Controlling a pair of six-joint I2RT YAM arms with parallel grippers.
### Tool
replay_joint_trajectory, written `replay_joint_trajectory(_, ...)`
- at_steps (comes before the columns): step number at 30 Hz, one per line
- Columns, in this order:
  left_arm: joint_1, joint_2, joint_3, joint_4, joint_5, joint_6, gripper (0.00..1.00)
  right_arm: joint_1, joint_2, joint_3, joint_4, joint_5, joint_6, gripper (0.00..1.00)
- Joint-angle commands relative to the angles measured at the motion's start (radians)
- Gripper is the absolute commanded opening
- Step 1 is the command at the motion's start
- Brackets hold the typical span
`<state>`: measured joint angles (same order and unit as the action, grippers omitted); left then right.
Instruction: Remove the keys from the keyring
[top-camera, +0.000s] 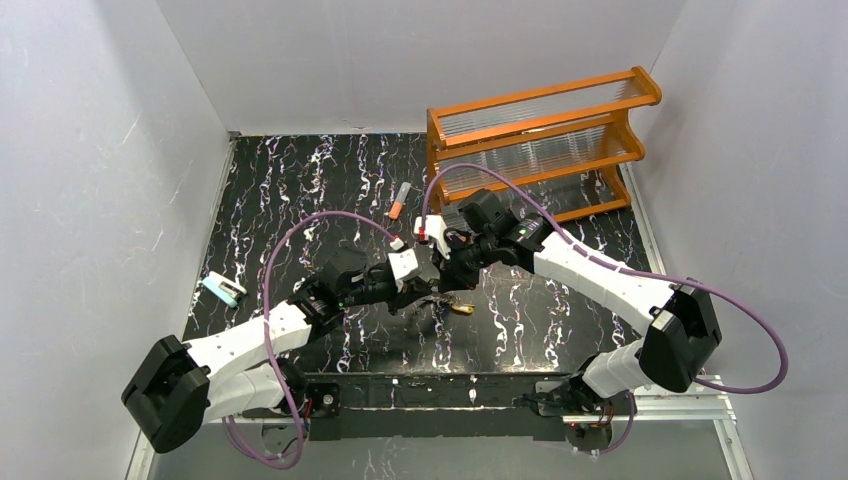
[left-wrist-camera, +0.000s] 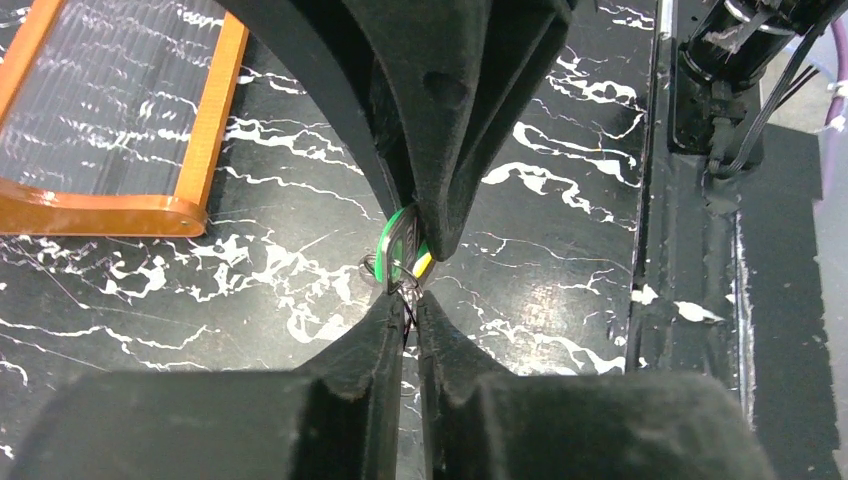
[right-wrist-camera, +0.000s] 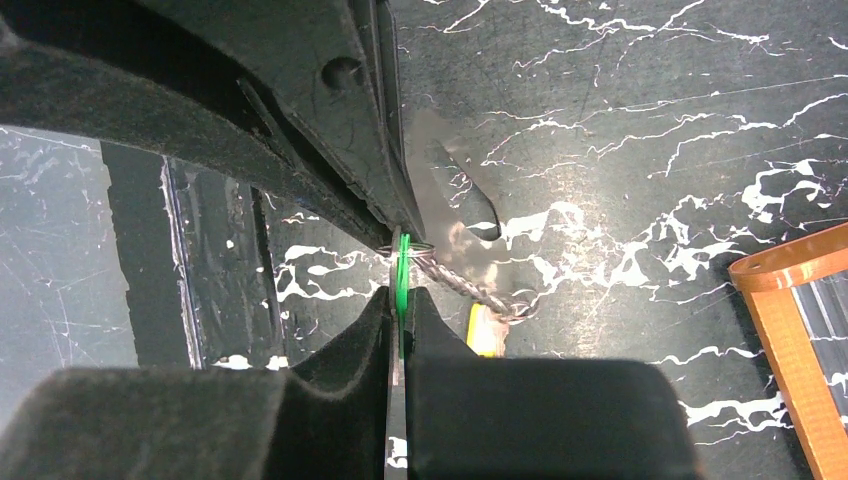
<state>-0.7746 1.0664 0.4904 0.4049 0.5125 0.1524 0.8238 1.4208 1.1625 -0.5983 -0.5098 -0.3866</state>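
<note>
My two grippers meet tip to tip low over the middle of the table. My right gripper is shut on the green key, which is held edge-on between its pads. My left gripper is shut on thin silvery wire of the keyring, right under the green key. A twisted metal strand runs from there to the yellow-orange key, which hangs just below the grippers. The keyring's large oval loop does not show clearly; only a blurred grey piece is visible.
An orange tube rack stands at the back right and shows in both wrist views. An orange-and-grey object lies just left of it. A light-blue and white object lies at the table's left edge.
</note>
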Motion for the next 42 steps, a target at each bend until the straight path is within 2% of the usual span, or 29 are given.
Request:
replay_joint_trajectory(1,-0.002,0.008,0.016,-0.051,0.017,0.033,0.01,-0.006,-0.026,0.015,0.033,0.004,0.018,0.01)
replay_joint_trajectory(15,-0.012,-0.014,0.026,-0.121,0.076,0.118,0.0,-0.019,0.004,0.034,0.004,0.059,0.032,0.01)
replay_joint_trajectory(23,-0.011,-0.034,0.017,-0.105,0.09,0.111,0.0,-0.071,-0.006,-0.022,0.019,0.033,0.031,0.01)
replay_joint_trajectory(32,-0.012,-0.061,-0.06,0.102,0.021,-0.086,0.0,-0.086,-0.059,-0.157,0.132,-0.047,0.029,0.01)
replay_joint_trajectory(36,-0.012,-0.071,-0.111,0.237,-0.035,-0.19,0.0,-0.086,-0.101,-0.246,0.261,-0.076,0.033,0.01)
replay_joint_trajectory(42,-0.012,-0.081,-0.17,0.368,-0.078,-0.266,0.0,-0.083,-0.162,-0.345,0.4,-0.063,0.032,0.01)
